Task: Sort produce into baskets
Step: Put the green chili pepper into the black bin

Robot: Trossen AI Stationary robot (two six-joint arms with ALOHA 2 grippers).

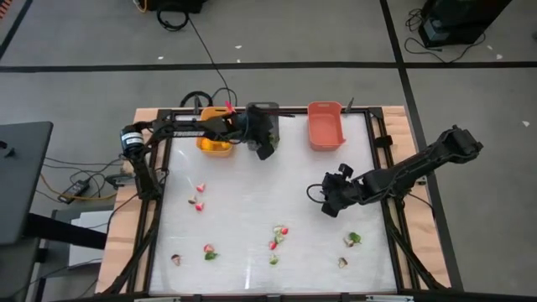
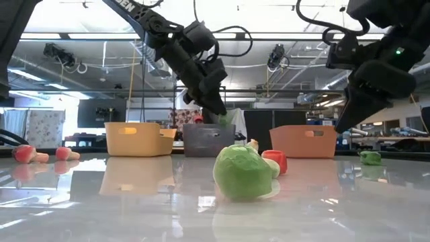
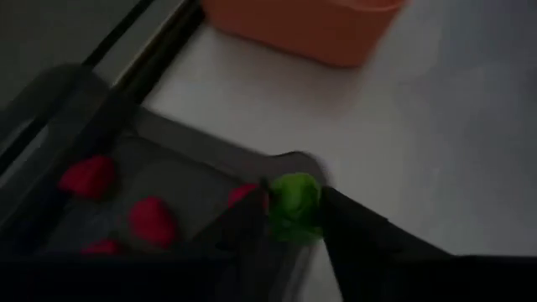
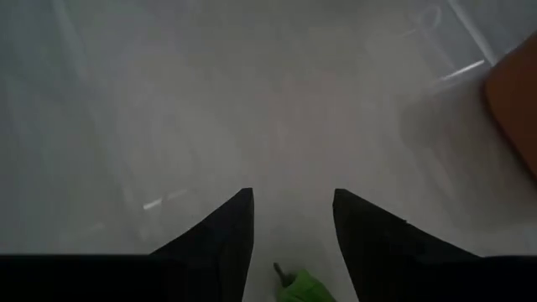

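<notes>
1. Sorting is under way, and you are in the drop-off part of one cycle: your left gripper (image 3: 294,220) is pinching a small green piece (image 3: 293,206) between its fingers at the rim of the grey basket (image 3: 180,155), which is sitting at the far edge of the tabletop (image 1: 252,201) between the yellow basket (image 1: 213,143) and the coral basket (image 1: 325,126).
2. Red pieces (image 3: 152,220) are already lying inside the grey basket, so you are probably about to add green to a bin of red; check that this is the bin you want before letting go.
3. Next you are needing to carry the green piece fully over the basket's opening, since it is hanging just at the corner, and only then spread the fingers.
4. Your right gripper (image 4: 292,222) is hovering open above the tabletop on the right side, with another green bit (image 4: 300,288) showing just between its fingers near the picture's edge; lowering and closing on it looks like that arm's next job.
5. Loose produce (image 1: 279,235) is waiting along the near half of the tabletop, so much of the task is remaining.
</notes>
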